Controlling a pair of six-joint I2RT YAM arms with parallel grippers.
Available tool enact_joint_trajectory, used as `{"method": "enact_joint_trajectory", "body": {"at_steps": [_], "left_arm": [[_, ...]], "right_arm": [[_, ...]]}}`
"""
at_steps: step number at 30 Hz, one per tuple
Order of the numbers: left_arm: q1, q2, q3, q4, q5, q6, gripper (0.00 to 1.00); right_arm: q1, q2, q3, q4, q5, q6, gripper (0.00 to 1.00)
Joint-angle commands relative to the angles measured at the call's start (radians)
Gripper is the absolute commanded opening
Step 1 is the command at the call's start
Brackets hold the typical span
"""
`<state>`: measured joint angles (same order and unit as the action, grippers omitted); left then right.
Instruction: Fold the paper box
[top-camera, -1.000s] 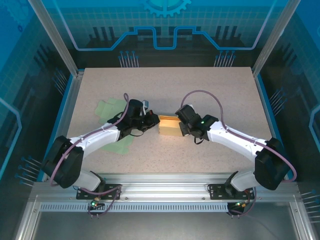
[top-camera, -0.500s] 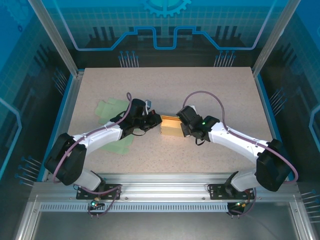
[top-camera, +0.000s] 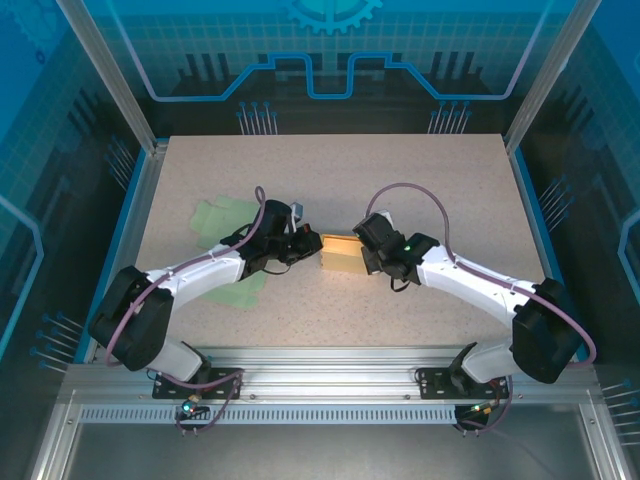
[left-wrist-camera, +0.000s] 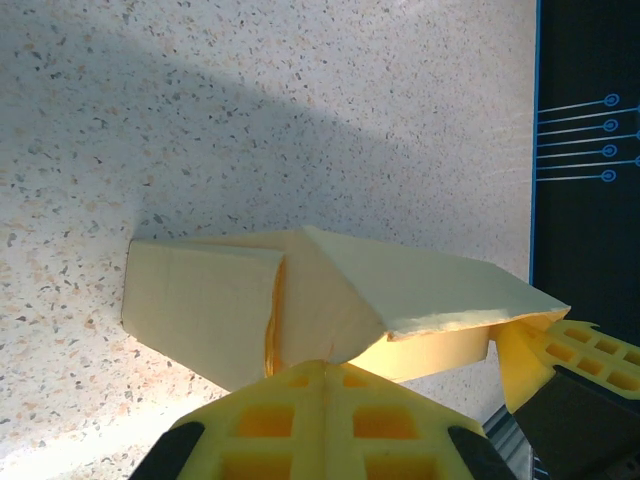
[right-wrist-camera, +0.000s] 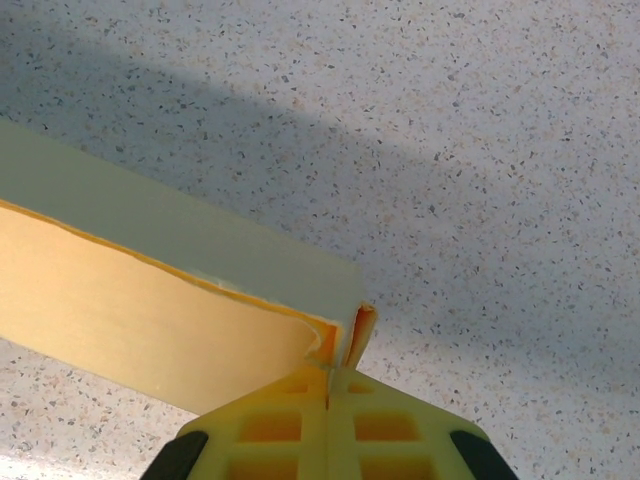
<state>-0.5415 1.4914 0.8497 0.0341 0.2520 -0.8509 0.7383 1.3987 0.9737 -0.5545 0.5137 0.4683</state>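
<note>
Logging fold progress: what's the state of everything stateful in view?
paper box: partly folded, one end open, flap raised.
left gripper: shut, pinching a box flap.
right gripper: shut, pinching the box's wall edge.
green sheets: flat, unfolded, left of the box.

White arms (top-camera: 200, 270), purple cables (top-camera: 410, 185), yellow grippers (left-wrist-camera: 325, 370)

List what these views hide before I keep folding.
- Top view: paper box ends, under the left hand and right hand.
- Top view: part of the green sheets, under the left arm.
- Right wrist view: box's left part, cut by the edge.
- Left wrist view: any pinched paper, behind its fingers.
</note>
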Motion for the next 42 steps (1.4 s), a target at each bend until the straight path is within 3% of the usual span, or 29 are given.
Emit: {"method": "enact_joint_trajectory", "body": {"at_steps": [1,10,16,21,26,30,38,42], "left_arm": [[-0.014,0.006,-0.024,-0.069,0.007,0.05,0.0],[-0.014,0.011,-0.001,-0.069,0.028,0.077,0.0],[-0.014,-0.024,0.018,-0.088,0.044,0.096,0.18],[-0.013,-0.112,0.063,-0.166,-0.002,0.168,0.41],[-0.013,-0.174,0.11,-0.288,-0.072,0.253,0.53],[-0.013,-0.201,0.122,-0.352,-0.144,0.294,0.56],[-0.046,-0.204,0.118,-0.394,-0.182,0.335,0.55],[-0.118,-0.203,0.092,-0.284,-0.196,0.462,0.58]], "right_arm": [[0.0,-0.024,-0.016,0.042,-0.054,0.009,0.0],[-0.001,-0.026,-0.02,0.042,-0.055,0.011,0.0],[-0.004,-0.028,-0.029,0.05,-0.055,0.009,0.0],[-0.009,-0.029,-0.028,0.042,-0.055,0.009,0.0],[-0.014,-0.035,-0.026,0.034,-0.055,0.011,0.0],[-0.017,-0.034,-0.023,0.03,-0.056,0.011,0.0],[-0.016,-0.027,-0.015,0.024,-0.058,0.012,0.0],[-0.016,-0.02,-0.013,0.023,-0.059,0.015,0.0]]}}
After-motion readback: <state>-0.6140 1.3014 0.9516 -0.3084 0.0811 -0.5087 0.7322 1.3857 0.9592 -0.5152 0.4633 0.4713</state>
